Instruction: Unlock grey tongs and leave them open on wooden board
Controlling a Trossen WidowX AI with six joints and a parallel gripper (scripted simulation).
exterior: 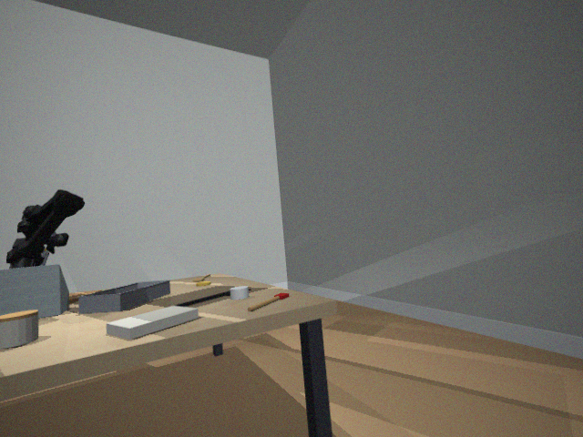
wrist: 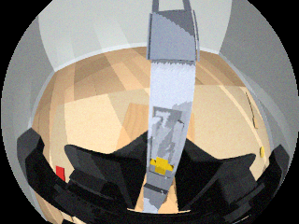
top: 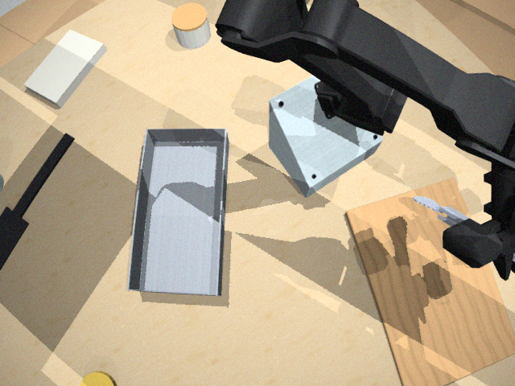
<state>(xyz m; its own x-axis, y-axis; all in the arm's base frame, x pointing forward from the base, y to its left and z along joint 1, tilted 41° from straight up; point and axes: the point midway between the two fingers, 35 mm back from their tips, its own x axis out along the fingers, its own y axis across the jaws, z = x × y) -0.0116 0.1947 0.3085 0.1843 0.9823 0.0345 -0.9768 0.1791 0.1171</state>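
Observation:
My gripper (top: 474, 244) (wrist: 163, 133) is shut on the grey tongs (top: 430, 204) (wrist: 172, 84), above the wooden board (top: 465, 332) (wrist: 135, 117). In the wrist view the tongs run lengthwise between the dark fingers, with a yellow part showing low on them and two thin bars at the top edge. In the top view a narrow light end sticks out to the upper left of the gripper; the rest is hidden. Whether the tongs are locked cannot be told. The roasting tin (top: 183, 249) (exterior: 101, 303) stands left of the board, with nothing across it.
A pale blue angled block (top: 324, 158) stands between tin and arm. A lidded canister (top: 191, 33) (exterior: 18, 330) and a white slab (top: 62, 70) (exterior: 153, 321) lie behind. A black handled object (top: 45, 178) is left of the tin. A red-headed tool (exterior: 263, 304) lies near the table edge.

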